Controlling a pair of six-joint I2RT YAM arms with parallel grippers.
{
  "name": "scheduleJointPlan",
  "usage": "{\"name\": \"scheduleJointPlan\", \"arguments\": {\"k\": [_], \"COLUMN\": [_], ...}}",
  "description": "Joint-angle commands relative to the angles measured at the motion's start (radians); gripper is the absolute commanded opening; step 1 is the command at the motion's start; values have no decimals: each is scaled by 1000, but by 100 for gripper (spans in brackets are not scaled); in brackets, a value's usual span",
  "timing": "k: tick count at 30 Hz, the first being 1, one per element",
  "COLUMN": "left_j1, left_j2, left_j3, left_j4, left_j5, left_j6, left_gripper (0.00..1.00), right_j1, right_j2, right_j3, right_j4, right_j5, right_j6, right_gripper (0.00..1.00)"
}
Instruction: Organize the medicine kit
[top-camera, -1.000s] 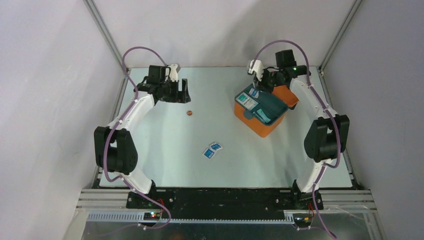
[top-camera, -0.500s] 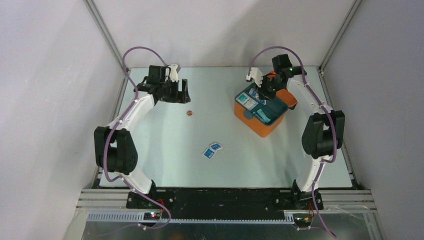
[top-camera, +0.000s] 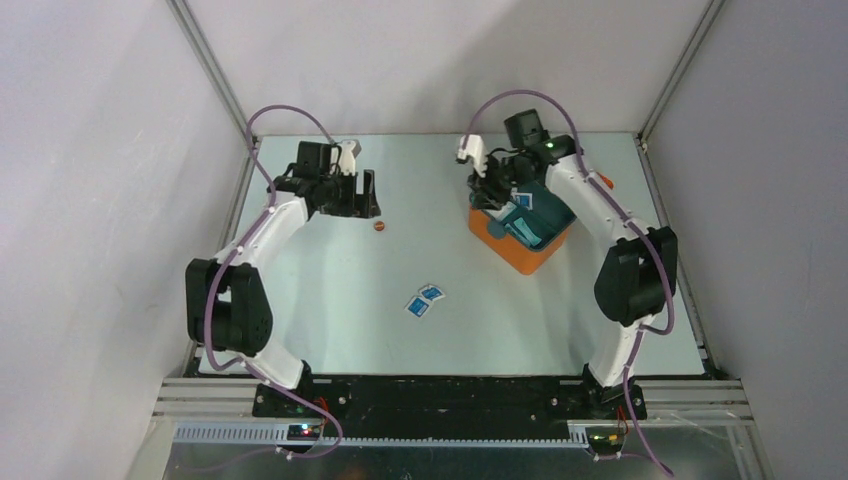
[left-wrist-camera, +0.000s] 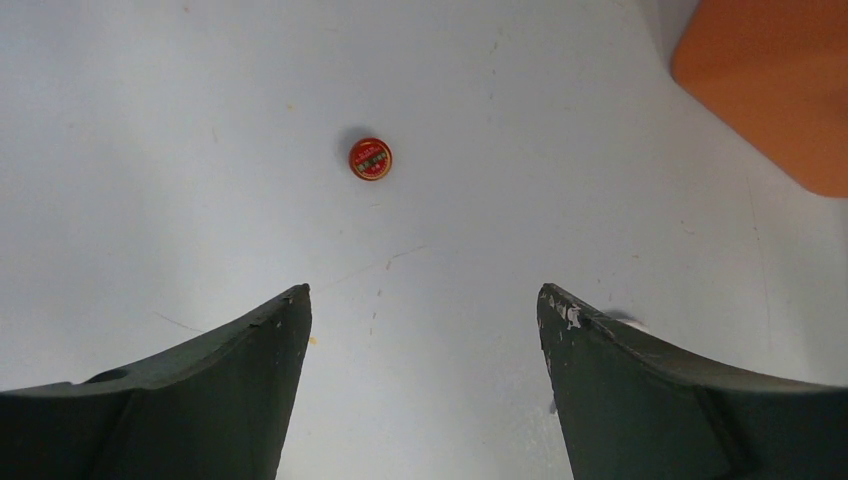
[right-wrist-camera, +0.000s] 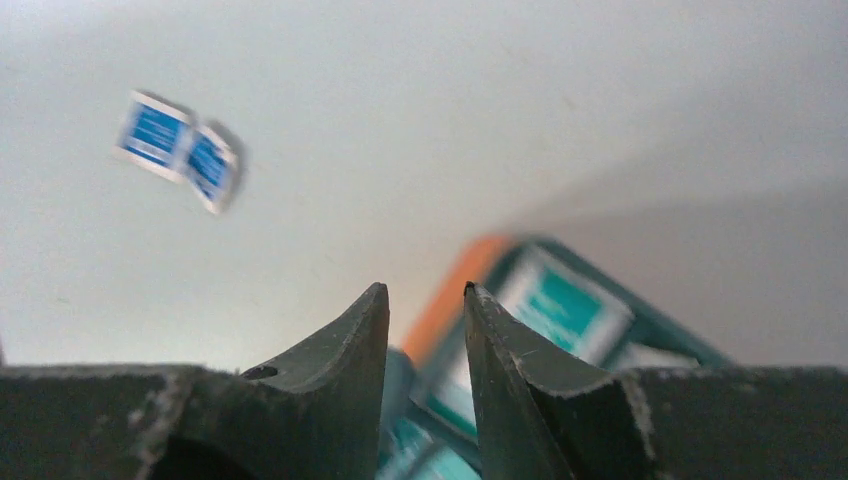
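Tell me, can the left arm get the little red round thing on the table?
Probably yes. The left arm has its jaws wide open, and the red disc lies just ahead of them on the bare table. Nothing sits in between, so a short move forward and down looks enough.

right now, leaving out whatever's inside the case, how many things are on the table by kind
orange plastic medicine kit with teal tray: 1
small blue-and-white square sachets: 2
small round red disc: 1
total: 4
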Motion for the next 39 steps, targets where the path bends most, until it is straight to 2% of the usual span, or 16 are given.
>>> {"name": "scheduleJointPlan", "arguments": {"k": [1, 5, 9, 12, 16, 24, 39], "left_j1": [-5, -2, -2, -2, -2, -2, 7], "left_j2": [-77, -104, -168, -221, -262, -289, -286], "left_j3": [-57, -138, -221, -271, -301, -307, -316], "left_j4": [17, 18, 36, 46, 58, 65, 79], "left_j5": [67, 93, 103, 95, 89, 97, 102], "left_j6": [6, -36, -71, -71, -72, -84, -91], "left_gripper": [88, 87, 87, 88, 88, 88, 89], "right_j1": [112, 201, 277, 324, 384, 449, 461], "right_j2": [62, 124, 144, 114, 88, 126, 178], "right_j3": [64, -7, -91, -200, -288, -313, -315], "right_j4": [-56, -105, -141, -112, -32, 87, 115], "right_j5": [-192, -178, -134, -87, -45, 7, 63], "right_j6": [68, -54, -207, -327, -400, -391, -398], "right_gripper": [38, 41, 39, 39, 41, 40, 39]}}
